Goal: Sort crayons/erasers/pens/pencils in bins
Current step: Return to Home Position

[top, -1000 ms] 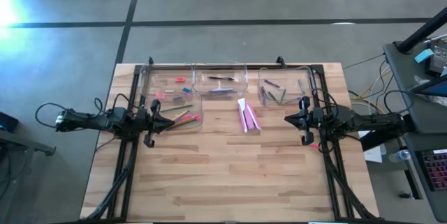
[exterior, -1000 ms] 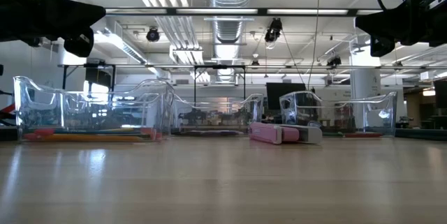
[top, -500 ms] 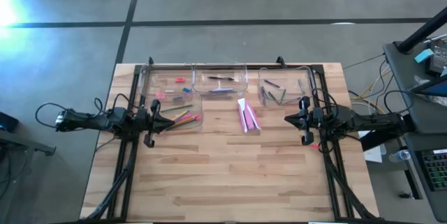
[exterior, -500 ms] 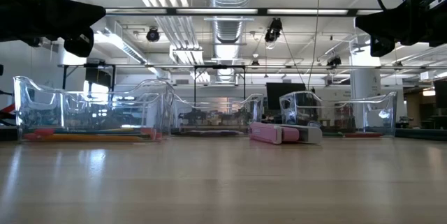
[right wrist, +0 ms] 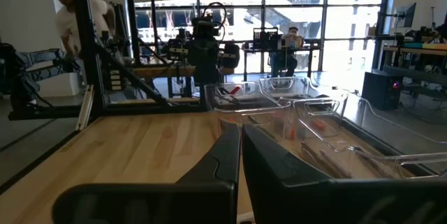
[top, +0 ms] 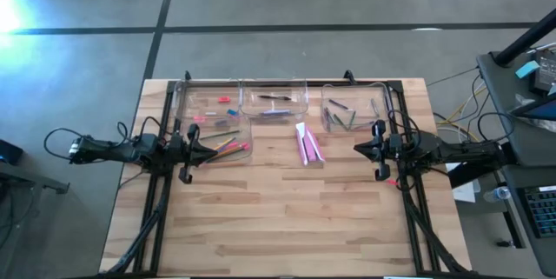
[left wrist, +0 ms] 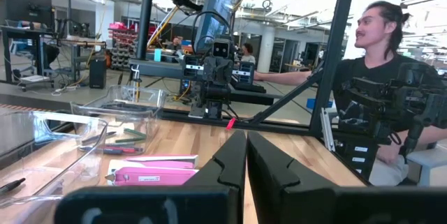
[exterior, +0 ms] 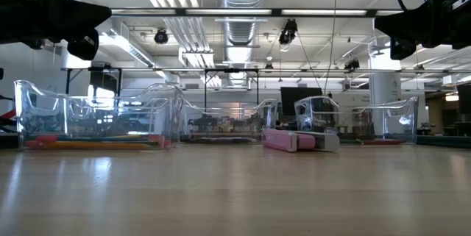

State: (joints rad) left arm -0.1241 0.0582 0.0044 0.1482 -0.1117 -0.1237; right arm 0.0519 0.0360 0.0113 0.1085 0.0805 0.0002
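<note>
Erasers point(top: 223, 99) in 11 o'clock bin point(top: 204, 103): likely light, rubbery; pinch across width. Left gripper point(top: 210, 148), right gripper point(top: 357, 149) closed, empty.

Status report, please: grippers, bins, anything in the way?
Left gripper shut, empty, left side. Right gripper shut, empty, right side. Bins loaded. Pink box lies outside bins.

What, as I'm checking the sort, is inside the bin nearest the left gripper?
Thin coloured sticks, yellow and pink-red among them, lie flat in the bin. The left gripper hangs over one end in the high view, hiding that part, so no sure count.
</note>
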